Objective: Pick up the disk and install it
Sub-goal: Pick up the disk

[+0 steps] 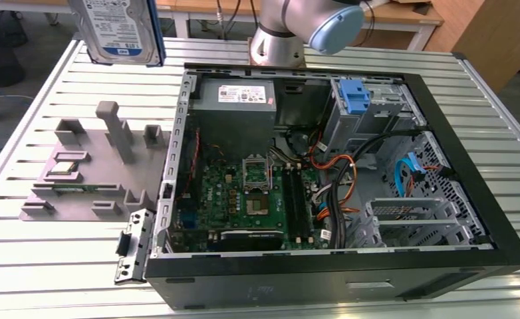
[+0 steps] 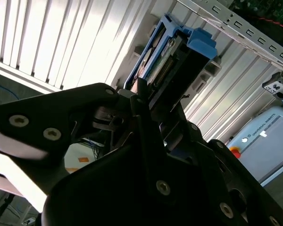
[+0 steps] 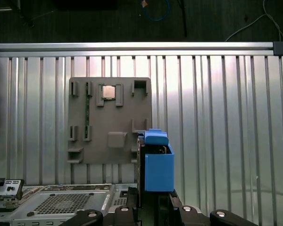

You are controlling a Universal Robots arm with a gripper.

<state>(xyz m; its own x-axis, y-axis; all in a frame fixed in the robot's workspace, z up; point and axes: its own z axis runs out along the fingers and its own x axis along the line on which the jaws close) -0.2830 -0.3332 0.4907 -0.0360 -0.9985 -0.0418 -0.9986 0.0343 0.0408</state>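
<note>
Count: one disk (image 1: 118, 30), one gripper (image 2: 150, 100), one open computer case (image 1: 331, 279), and one grey fixture plate (image 1: 82, 193), all on or over one slatted aluminium table (image 1: 47, 266). The disk is off the table, held in the air at the exterior view's upper left. It is well apart from the case and stands on edge, with its face toward that camera. We note one blue-and-white label on that face and blue plastic rails along its sides; the label's print is not transcribed here. In the second wrist view the disk juts out from between the black fingers (image 2: 140, 89), and the jaws are clamped on its body. In the first wrist view the disk appears edge-on as a blue block, over the border of the fixture plate. One small square silver chip (image 3: 108, 92) sits in a pocket of that plate. Inside the case we count one grey power-supply box (image 1: 242, 96) with one white sticker, one green motherboard (image 1: 242, 199), and one blue bracket (image 1: 355, 96) at the drive bay. One arm base (image 1: 278, 40) stands behind the case.
</note>
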